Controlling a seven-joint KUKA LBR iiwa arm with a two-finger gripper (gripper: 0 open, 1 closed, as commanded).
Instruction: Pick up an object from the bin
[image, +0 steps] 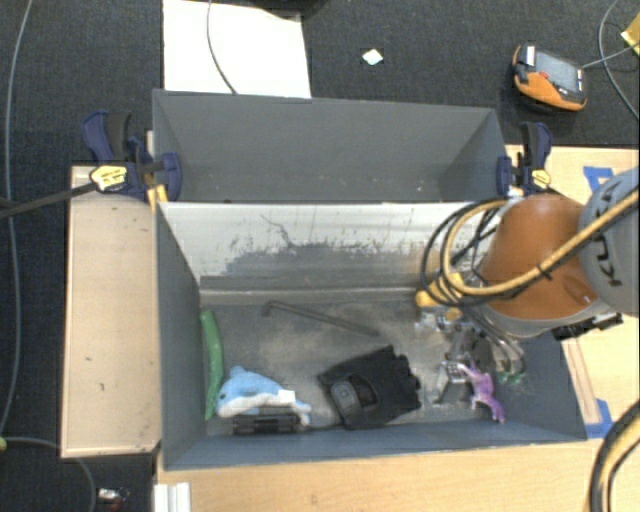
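The gripper (468, 378) is down in the front right corner of the bin (300, 250), right at a small purple toy (487, 392) (whether it is spread or closed on the toy I cannot tell). The toy looks like light, stiff plastic, thin-limbed and apt to slip, so its thicker middle seems the best hold. A black case (370, 388) lies near, towards the bin's middle.

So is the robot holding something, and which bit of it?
That cannot be told. The end effector is down at a small purple thing near the lower right corner of the bin, but a grip on it isn't visible.
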